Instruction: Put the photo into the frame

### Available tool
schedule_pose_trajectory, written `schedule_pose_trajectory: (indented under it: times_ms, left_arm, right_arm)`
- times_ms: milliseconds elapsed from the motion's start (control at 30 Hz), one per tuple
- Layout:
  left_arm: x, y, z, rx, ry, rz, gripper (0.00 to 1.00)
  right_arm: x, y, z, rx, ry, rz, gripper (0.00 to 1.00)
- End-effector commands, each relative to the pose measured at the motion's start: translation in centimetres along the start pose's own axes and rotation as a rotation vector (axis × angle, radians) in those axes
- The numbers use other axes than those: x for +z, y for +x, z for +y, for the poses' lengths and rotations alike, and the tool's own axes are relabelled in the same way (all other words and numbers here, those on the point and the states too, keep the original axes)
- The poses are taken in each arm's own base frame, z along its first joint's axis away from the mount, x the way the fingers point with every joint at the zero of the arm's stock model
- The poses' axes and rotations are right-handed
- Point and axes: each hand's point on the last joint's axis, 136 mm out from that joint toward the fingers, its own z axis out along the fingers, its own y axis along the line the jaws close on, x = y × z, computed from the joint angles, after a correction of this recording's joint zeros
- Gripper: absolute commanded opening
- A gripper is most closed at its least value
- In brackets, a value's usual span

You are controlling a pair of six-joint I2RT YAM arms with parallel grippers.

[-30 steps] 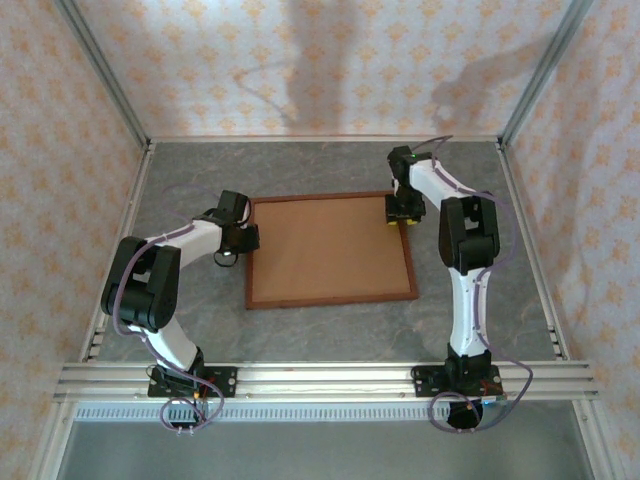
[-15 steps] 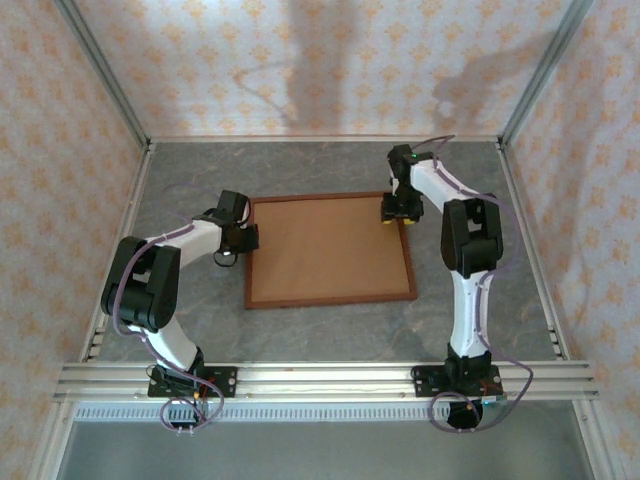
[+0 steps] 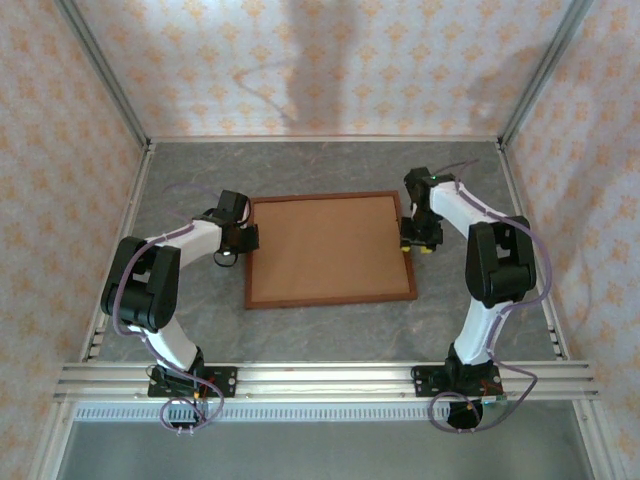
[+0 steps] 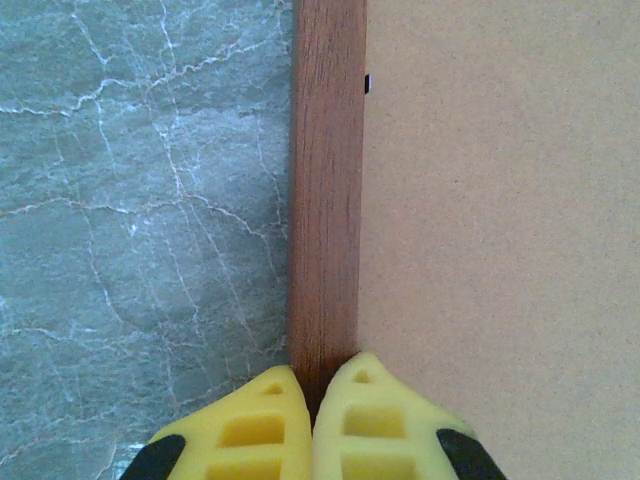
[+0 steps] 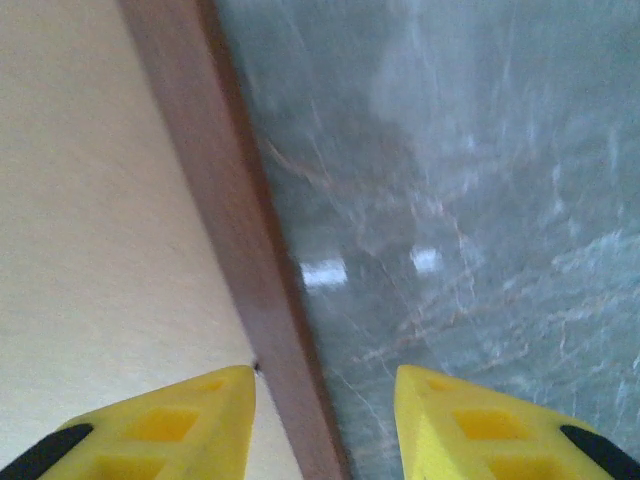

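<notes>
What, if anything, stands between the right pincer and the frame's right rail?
Nothing visible: the open right pincer straddles the frame rail, one side over the backing board, the other over the table.

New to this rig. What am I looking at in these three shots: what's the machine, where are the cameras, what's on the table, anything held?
Two robot arms are bolted at the table's near edge, each ending in two yellow fingers. The wide shot comes from a fixed camera above and behind them, with the left arm on the left. The close-ups come from a camera on each wrist, looking past that arm's fingers. On the table lies a wooden frame, back up, with a brown board filling it. The left fingers are shut, tips together at the frame's left rail. The right fingers are apart, one either side of the right rail. Nothing is held.
</notes>
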Motion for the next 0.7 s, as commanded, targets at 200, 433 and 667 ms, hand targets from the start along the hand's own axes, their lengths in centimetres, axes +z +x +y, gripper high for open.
schedule_pose_trajectory:
  times_ms: [200, 433, 667]
  left_arm:
    - [0.3, 2.8, 1.1, 0.015, -0.053, 0.093, 0.05]
    - [0.2, 2.7, 1.1, 0.013, -0.048, 0.089, 0.05]
    - [0.3, 2.7, 1.0, 0.013, -0.046, 0.09, 0.05]
  right_arm:
    - [0.9, 0.8, -0.3, 0.0, 0.037, 0.016, 0.4]
    - [1.5, 0.1, 0.2, -0.006, 0.024, 0.014, 0.39]
    - [2.3, 0.5, 0.4, -0.015, 0.024, 0.037, 0.39]
